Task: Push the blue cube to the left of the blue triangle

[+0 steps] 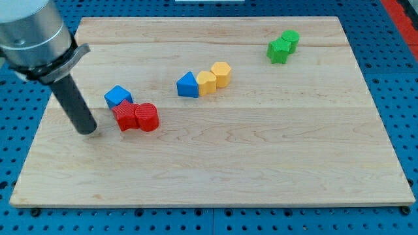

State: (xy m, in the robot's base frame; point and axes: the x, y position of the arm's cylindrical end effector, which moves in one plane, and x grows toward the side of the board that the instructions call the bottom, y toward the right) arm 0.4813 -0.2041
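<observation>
Camera view shows my tip [87, 131] resting on the wooden board [215, 176] at the left of the frame; it is a bare rod with no jaws, so it holds nothing and can only shove. The blue cube [117, 96] sits just to the right of and slightly above my tip, apart from it, with a narrow strip of bare wood between us. Pressed against the cube's lower right side is a red star-like block [124, 116], and a red cylinder [147, 117] touches that in turn. The blue triangle [187, 85] lies further right and a little higher in the frame, near the centre, with a yellow block [206, 83] touching its right side and a second yellow block [221, 74] beyond that. The cube is already on the triangle's left, though still well apart from it. So the relation that matters: cube lies up and right of me, and the triangle lies further along much the same line. I judge a push toward the upper right would carry the cube there, though the red pieces might drag along. Two green blocks [282, 46] sit in the upper right, out of the way.
</observation>
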